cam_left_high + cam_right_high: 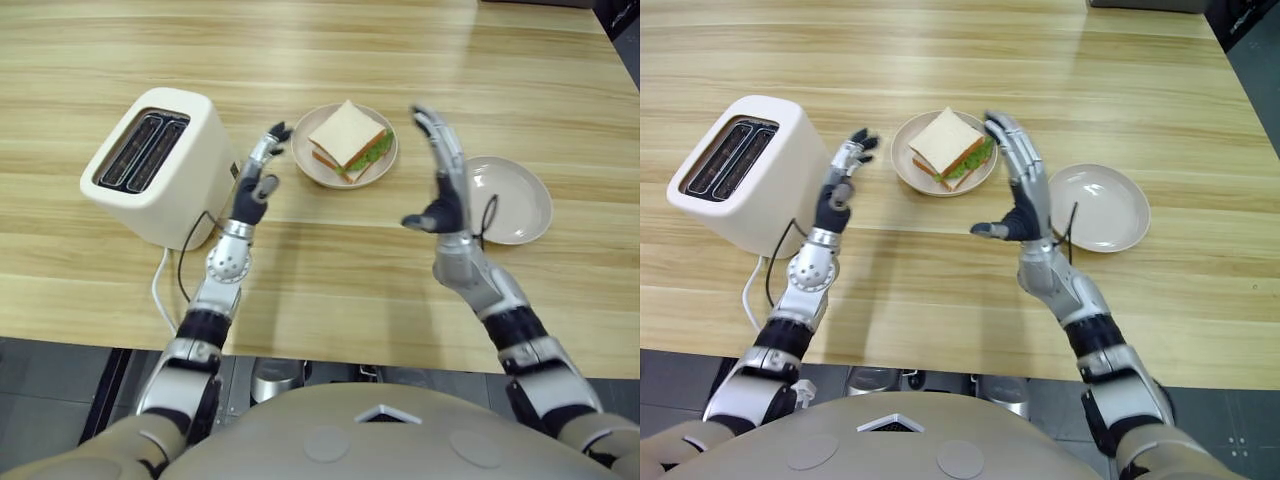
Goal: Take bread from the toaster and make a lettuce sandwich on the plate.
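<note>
A cream toaster [155,165] stands at the left of the wooden table, and I see no bread in its two slots. On a beige plate [322,172] at the centre lies a sandwich [348,140] of two white bread slices with green lettuce sticking out at its right side. My left hand [258,175] is raised between the toaster and the plate, its fingers spread and holding nothing. Just right of the plate my right hand [440,170] is held up, open, fingers extended, with nothing in it.
A second beige plate [520,200] lies bare at the right, partly behind my right hand. The toaster's white cable [160,290] runs down over the table's front edge. Bare wooden tabletop stretches behind the plates and in front of them.
</note>
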### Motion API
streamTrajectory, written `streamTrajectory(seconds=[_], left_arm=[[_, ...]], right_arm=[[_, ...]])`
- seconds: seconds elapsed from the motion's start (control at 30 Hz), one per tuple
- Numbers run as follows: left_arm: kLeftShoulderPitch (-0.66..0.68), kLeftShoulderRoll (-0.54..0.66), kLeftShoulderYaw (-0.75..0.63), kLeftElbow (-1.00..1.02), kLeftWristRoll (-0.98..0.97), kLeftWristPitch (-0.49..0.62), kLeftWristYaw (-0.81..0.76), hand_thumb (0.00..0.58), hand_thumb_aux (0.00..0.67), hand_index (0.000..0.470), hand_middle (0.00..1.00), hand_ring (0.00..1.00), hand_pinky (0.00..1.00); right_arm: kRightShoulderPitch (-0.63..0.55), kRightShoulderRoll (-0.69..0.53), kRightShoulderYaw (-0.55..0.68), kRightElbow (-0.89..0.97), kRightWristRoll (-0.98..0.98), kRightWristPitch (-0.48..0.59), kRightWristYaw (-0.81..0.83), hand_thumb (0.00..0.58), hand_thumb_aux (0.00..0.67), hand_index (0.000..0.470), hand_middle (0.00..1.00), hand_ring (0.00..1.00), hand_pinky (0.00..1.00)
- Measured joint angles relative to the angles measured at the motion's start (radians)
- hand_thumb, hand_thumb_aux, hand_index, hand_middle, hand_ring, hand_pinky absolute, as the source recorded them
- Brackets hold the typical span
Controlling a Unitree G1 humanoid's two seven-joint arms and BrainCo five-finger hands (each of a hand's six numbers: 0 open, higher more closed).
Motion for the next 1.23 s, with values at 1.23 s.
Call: streamTrajectory(seconds=[1.23], left_arm=[[0.022, -0.109, 0.039, -0.014, 0.244, 0.170, 0.109, 0.000, 0.000, 0.000, 0.00, 0.00, 0.00]], right_arm=[[-0.026, 0.119, -0.103, 0.086, 0.172, -0.005, 0.305, 0.000, 0.000, 0.000, 0.00, 0.00, 0.00]])
